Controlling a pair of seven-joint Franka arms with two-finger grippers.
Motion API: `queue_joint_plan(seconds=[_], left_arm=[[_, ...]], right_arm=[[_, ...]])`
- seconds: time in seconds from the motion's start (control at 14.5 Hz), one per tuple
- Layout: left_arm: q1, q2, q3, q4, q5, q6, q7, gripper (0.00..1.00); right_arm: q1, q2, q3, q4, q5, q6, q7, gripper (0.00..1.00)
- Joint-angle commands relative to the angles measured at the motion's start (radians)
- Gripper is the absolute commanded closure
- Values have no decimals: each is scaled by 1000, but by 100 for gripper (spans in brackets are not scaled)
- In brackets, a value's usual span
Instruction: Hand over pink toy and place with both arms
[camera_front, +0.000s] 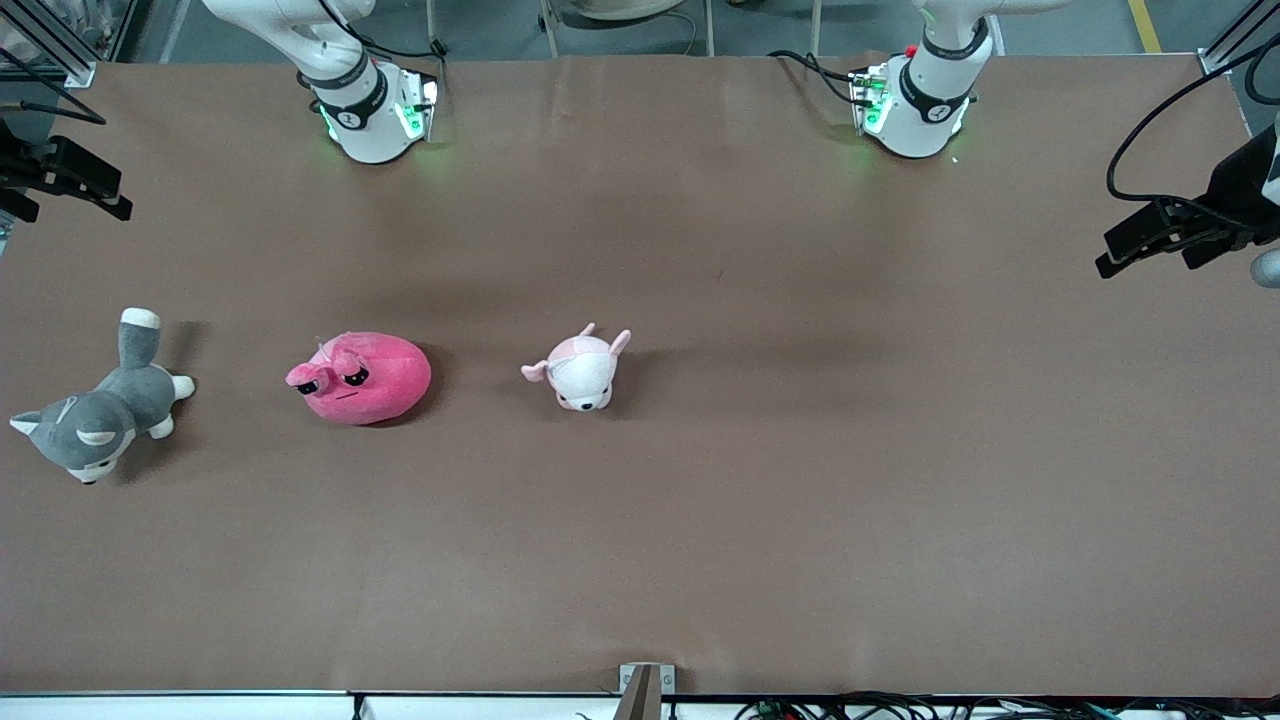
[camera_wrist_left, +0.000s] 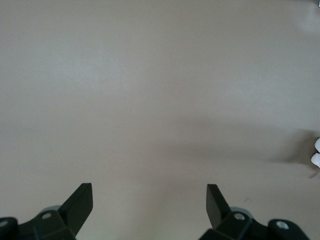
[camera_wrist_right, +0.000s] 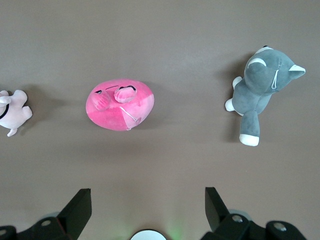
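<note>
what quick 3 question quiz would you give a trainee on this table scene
1. True or false: the pink toy lies between the grey husky plush and the pale puppy plush.
2. Which claw's camera shows the pink toy? A) left claw B) right claw
3. Fill in: both claws are ____, holding nothing.

Key: 1 true; 2 B; 3 open
</note>
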Motion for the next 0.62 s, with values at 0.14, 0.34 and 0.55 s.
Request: queue_joint_plan(seconds=[0.14,0.34,0.55], left_arm=[[-58,-2,61,19,6,-20,12,0],[-37,0,51,21,7,-20,17,0],[15,3,9,32,7,-20,17,0]], right_arm=[[-9,-30,11,-31,-4,7,-12,0],[-8,-30,12,-30,-1,13,-12,0],[-12,-30,9,-28,34,18,-13,0]])
